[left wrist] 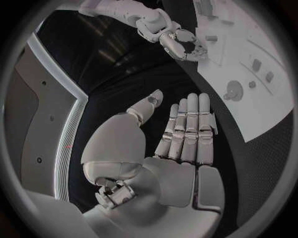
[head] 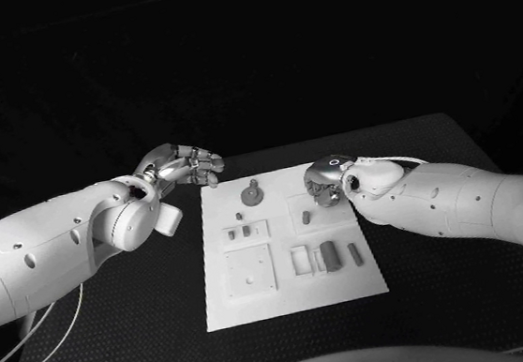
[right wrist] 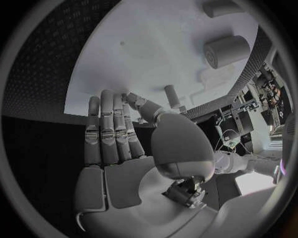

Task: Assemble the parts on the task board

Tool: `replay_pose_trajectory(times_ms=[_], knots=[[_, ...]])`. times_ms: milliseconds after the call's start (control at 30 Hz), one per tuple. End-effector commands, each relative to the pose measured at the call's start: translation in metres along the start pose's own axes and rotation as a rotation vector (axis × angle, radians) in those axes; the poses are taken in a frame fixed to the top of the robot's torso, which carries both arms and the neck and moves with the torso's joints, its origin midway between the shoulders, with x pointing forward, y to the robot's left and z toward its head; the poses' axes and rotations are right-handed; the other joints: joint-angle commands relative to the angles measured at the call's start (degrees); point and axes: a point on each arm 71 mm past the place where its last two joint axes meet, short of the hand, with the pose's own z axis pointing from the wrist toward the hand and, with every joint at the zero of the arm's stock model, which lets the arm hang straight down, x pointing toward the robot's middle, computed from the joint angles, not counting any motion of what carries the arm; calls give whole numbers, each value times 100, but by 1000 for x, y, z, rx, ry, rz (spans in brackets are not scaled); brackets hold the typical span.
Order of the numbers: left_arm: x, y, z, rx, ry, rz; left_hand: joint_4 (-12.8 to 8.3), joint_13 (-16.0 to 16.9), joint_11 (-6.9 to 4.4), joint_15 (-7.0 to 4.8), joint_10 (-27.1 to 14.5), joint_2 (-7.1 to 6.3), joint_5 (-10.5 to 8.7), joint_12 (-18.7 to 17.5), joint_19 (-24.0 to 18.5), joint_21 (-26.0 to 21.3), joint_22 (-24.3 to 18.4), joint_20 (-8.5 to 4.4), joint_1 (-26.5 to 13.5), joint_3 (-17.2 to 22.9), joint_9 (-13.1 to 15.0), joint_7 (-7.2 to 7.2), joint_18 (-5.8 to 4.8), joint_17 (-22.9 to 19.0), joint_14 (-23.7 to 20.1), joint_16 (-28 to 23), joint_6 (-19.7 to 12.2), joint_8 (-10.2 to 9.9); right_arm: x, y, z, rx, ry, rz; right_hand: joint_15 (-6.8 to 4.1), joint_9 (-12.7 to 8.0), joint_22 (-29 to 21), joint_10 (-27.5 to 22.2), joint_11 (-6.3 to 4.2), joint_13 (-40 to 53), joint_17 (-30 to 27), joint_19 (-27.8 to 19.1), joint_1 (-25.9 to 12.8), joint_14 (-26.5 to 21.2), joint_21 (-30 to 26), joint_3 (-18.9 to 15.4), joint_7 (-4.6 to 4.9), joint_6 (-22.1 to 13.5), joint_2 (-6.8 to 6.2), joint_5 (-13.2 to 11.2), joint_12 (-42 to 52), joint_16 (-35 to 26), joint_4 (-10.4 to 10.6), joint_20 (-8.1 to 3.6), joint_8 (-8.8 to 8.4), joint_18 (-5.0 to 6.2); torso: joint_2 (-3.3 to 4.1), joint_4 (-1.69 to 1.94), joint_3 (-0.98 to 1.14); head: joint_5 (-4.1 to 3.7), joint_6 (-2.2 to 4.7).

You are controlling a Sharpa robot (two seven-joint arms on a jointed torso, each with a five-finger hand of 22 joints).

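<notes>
Head camera looks down from above at the whole task board [head: 292,275] on the table [head: 128,357]. Wrist cameras sit close behind each palm; both also catch the board [left wrist: 260,99] [right wrist: 155,54].

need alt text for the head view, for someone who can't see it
A white task board lies on a black table, with small parts on it. The left hand hovers open off the board's far left corner, while the right hand is over its far right edge, near a short peg.
</notes>
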Motion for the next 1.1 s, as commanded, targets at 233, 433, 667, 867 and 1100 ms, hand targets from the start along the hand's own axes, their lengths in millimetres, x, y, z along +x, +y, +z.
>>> replay_pose_trajectory(times_ms=[233, 433, 667, 867, 1100], knots=[[1, -3, 0, 10, 8, -7, 20, -10, -19, 1, 6, -12, 6, 29, 9, -41, 8, 11, -64, -14, 7, -5, 70, 11, 41, -24, 52, 20, 38, -3, -10, 38, 174, -67, -63, 19, 60, 136, -45, 58, 58, 149, 150, 77, -14, 29, -45, 203, 34, 9, -32, 111, -30, -25, 18, 118, -1, 0, -3, -3, -10], [0, -3, 0, 11, 6, -6, 21, -10, -20, 1, 8, -11, 6, 30, 10, -41, 9, 11, -63, -13, 7, -6, 70, 15, 42, -26, 54, 21, 36, -4, -11, 37, 139, -75, -114, 45, 103, 268, -98, 122, 101, 304, 213, 192, 14, 128, -93, 336, 13, 13, -8, 192, -27, -75, 40, 118, -2, 0, -4, -15, -2], [-1, -3, -1, 11, 3, -5, 22, -10, -21, 0, 10, -10, 6, 33, 11, -42, 10, 11, -60, -12, 7, -8, 71, 20, 44, -28, 57, 22, 30, -8, -14, 46, 47, -52, -139, 83, 130, 340, -125, 164, 121, 388, 211, 251, 28, 197, -118, 402, 8, 12, 4, 230, -18, -97, 58, 118, -4, -4, -3, -18, 10], [-1, -3, -1, 11, 2, -5, 24, -11, -22, 0, 12, -12, 6, 34, 12, -43, 12, 11, -62, -13, 7, -8, 71, 24, 45, -30, 59, 23, 24, -9, -13, 46, 15, -49, -149, 106, 139, 363, -134, 184, 127, 421, 197, 274, 29, 227, -125, 417, -7, 12, 5, 242, -17, -106, 63, 118, 3, 3, -1, -22, 16], [-2, -3, -1, 10, -1, -5, 27, -12, -22, 0, 13, -13, 6, 35, 13, -45, 13, 11, -65, -14, 7, -8, 70, 30, 46, -34, 60, 23, 15, -9, -12, 45, -5, -25, -153, 116, 144, 372, -138, 193, 129, 432, 192, 281, 28, 240, -128, 423, -15, 12, 4, 246, -16, -110, 64, 118, 1, 3, -3, -25, 32]])
